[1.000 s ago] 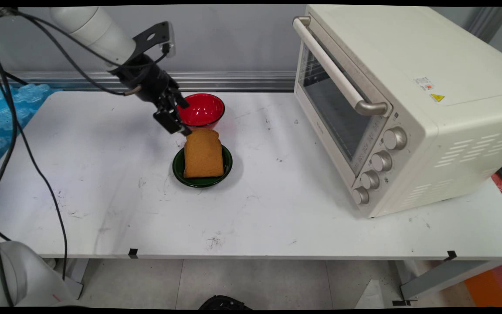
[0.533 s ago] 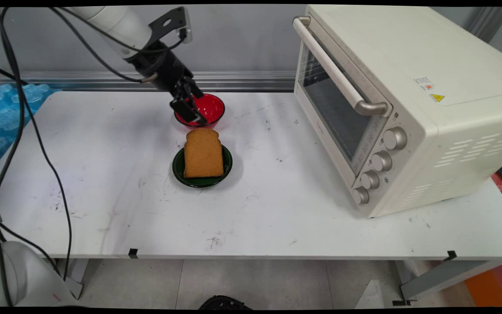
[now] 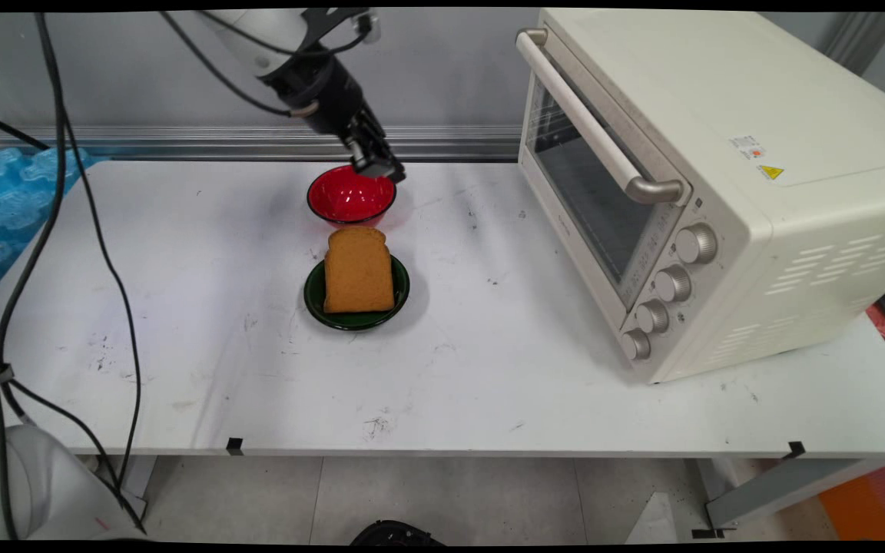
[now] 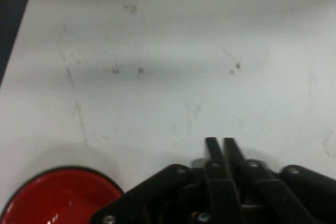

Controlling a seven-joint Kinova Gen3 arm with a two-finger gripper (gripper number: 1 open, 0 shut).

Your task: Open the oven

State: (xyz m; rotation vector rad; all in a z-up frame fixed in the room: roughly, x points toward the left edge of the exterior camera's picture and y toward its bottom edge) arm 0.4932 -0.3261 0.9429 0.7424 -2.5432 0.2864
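We find the claw (image 3: 382, 167) empty, fingers (image 4: 212, 148) pressed together, hanging above the far right rim of the red bowl (image 3: 351, 195). A second ago it sat low at the bowl's near left side, by the toast (image 3: 358, 270); it has since risen and swung right, across the bowl, toward the oven (image 3: 711, 184). The toast lies untouched on the green plate (image 3: 312, 296), just in front of the bowl on the counter (image 3: 488, 369). Nothing gripped.
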